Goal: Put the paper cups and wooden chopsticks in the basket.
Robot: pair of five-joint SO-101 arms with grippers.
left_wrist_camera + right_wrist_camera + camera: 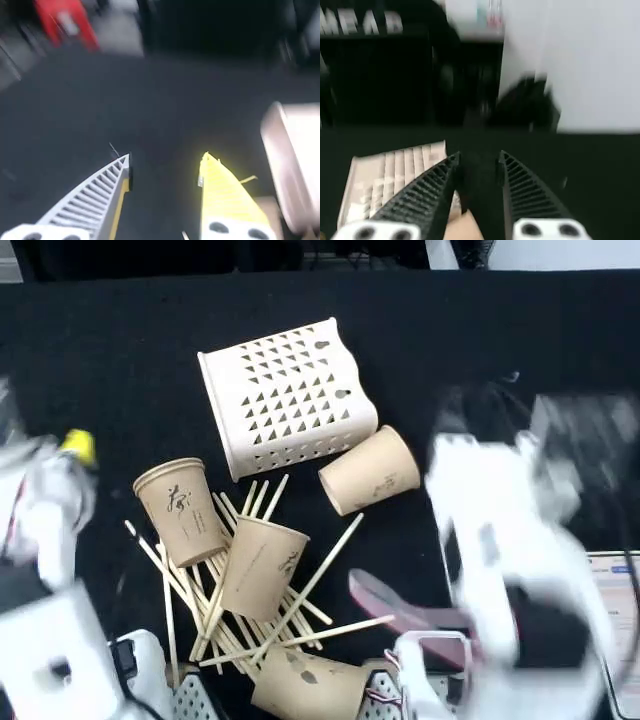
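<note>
DESK: What does the overhead show?

OPERATOR: A black table [120, 330], and on it the white basket [290, 400], tipped onto its side rather than standing. I judge that matters. Nothing I drop from above goes in until it is righted, unless I slide things in sideways.

DESK: And your arms?

OPERATOR: Both are off the pile, 1 on each flank. My left gripper [165, 160] hangs released over bare table, jaws spread, nothing between them. My right gripper [479, 156] is likewise unclenched and holding nothing, pointed out over the far side of the table.

DESK: The goods?

OPERATOR: All outside it. 4 paper cups [262, 565] lie toppled: 1 just beside the basket, 2 on or against the wooden chopsticks [240, 635], 1 at the near edge. The sticks fan out flat underneath, so I'd lift the cups first to free them.
</note>
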